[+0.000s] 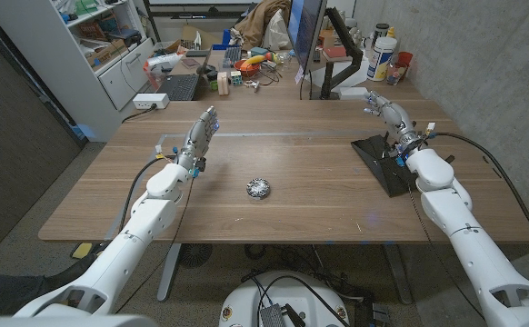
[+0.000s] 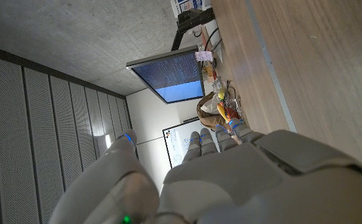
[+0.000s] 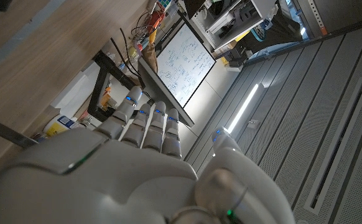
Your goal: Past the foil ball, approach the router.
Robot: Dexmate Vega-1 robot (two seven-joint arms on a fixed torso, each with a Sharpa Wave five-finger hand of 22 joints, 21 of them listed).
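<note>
foil ball (image 1: pixel 258 188) mid-table, router (image 1: pixel 383 160) beside right hand (image 1: pixel 384 111)

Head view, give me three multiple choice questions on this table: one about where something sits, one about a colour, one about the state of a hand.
1. Where does the foil ball lie?
A. mid-table between the arms
B. on the router
C. in the left hand

2. What colour is the router?
A. white
B. black
C. red

3. How is the left hand?
A. gripping the ball
B. holding a cable
C. empty, fingers extended

Answers: 1 A, the ball sits alone on bare wood; 2 B, a dark flat body beside the right hand; 3 C, nothing lies in it.
</note>
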